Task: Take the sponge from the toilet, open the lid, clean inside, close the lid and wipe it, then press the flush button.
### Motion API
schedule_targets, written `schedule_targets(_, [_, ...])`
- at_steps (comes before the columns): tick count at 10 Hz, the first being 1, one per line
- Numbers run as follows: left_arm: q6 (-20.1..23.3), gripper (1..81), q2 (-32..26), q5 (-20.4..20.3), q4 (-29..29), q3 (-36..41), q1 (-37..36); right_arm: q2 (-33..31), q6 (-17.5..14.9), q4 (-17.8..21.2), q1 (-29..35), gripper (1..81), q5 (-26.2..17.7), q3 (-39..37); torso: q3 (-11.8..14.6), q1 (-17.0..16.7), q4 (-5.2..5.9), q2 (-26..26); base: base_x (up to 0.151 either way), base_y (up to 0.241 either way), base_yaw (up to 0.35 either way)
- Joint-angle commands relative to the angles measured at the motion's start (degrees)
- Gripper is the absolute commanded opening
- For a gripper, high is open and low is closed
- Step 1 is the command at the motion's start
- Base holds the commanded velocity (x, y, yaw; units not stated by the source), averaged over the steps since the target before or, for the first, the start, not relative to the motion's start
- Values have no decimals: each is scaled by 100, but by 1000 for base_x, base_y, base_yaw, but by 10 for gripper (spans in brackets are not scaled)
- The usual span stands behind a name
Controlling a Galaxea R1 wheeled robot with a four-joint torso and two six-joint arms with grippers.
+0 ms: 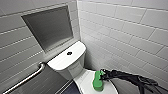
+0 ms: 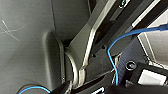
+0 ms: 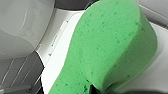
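On the toilet (image 1: 67, 60), toward the right edge of its closed lid (image 1: 84, 85), the sponge (image 1: 98, 80) is clasped at its side by the right gripper (image 1: 102, 76). The step in hand is probably either lifting the sponge or wiping the lid. Either is best done with a firm squeeze and the broad face kept flat. The flush button (image 1: 69, 53) sits mid-tank, well apart.

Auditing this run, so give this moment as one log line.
right gripper: at sponge | sponge: on lid | lid: closed | flush button: untouched
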Motion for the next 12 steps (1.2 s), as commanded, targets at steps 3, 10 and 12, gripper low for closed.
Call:
schedule_targets(3, [14,811,-19,383,29,24,78,315,112,-57,863,10,-354,-116,-554,0,0,0,0,0,0])
schedule_targets(10, [6,811,25,383,55,-47,78,-195,130,-40,98,10,-143,174,-247,0,-2,6,0,0,0])
schedule_targets(12, [14,811,51,383,55,-47,78,-589,147,21,19,10,-126,488,-247,0,-2,6,0,0,0])
